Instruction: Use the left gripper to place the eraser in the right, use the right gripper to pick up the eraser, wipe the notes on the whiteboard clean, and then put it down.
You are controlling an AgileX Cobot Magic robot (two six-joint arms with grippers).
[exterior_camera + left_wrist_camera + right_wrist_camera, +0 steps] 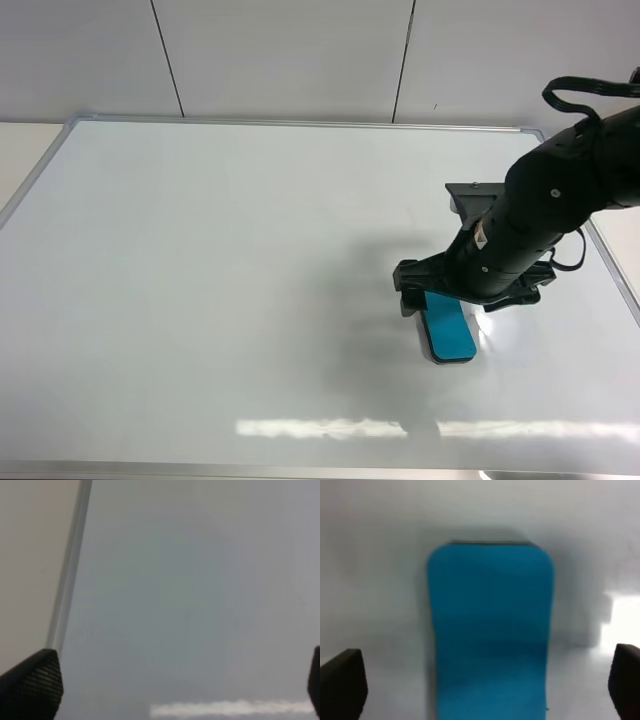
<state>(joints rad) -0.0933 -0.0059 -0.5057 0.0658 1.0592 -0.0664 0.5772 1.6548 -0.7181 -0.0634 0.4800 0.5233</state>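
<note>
The eraser (448,328), a teal-blue block, lies flat on the whiteboard (250,260) at its right part. My right gripper (455,303) hangs just above it, open, with a finger on either side and a gap to each. In the right wrist view the eraser (490,630) fills the middle between the dark fingertips (342,682) of the right gripper (482,690). My left gripper (172,685) is open and empty over bare board (200,580) beside the silver frame (70,565); it is out of the exterior view. No red notes show in any view.
The board's silver frame (300,122) runs along the far edge, with a white panelled wall behind it. Bright glare streaks (330,428) lie on the board near its front edge. A black cable (575,92) loops off the right arm.
</note>
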